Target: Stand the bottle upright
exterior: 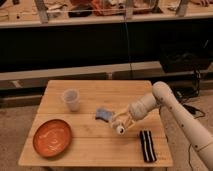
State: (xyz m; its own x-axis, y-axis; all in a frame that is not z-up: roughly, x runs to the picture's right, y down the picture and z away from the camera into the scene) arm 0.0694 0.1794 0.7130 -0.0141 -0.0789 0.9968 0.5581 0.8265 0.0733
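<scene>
The small pale bottle [121, 126] sits in my gripper [122, 123] near the middle right of the wooden table [100, 150]. It is tilted, with its whitish round cap [120, 130] pointing down toward the front. The gripper is shut on the bottle and holds it well above the tabletop, right of a blue object [103, 114]. My arm [170, 107] reaches in from the right. Most of the bottle's body is hidden by the fingers.
A clear plastic cup [71, 99] stands upright at the back left. An orange plate [52, 137] lies at the front left. A black striped object [146, 145] lies at the front right, close to the table edge. Shelves and a dark counter stand behind the table.
</scene>
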